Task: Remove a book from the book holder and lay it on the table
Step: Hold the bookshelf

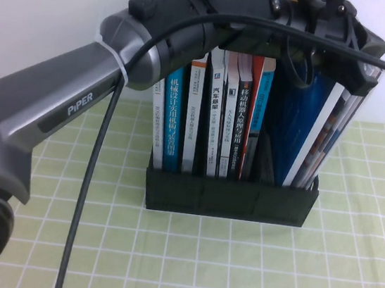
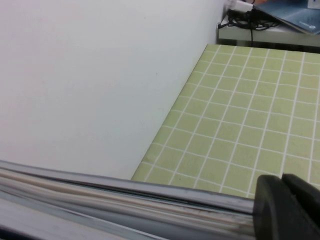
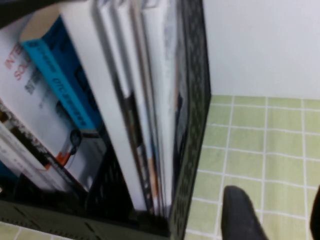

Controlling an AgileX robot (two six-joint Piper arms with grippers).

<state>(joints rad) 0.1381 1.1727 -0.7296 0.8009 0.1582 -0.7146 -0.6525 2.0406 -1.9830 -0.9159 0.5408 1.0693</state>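
Left arm (image 1: pixel 54 115) fills your foreground, reaching from the near left across to the top of the rack. Left pincer (image 1: pixel 336 53) sits over the thin magazines at the right end; you can't tell if it's gripping. Right pincer (image 3: pixel 277 220) is spread, holding nothing, raised to the right of the holder, off the surface's right side. The book (image 1: pixel 316 135) is in the book holder (image 1: pixel 228 198), rightmost slot, leaning right among other thin magazines. Upright paperbacks (image 1: pixel 213 118) fill the left and middle. Holder stands on the green grid surface (image 1: pixel 232 277), white wall (image 2: pixel 100 75) behind.
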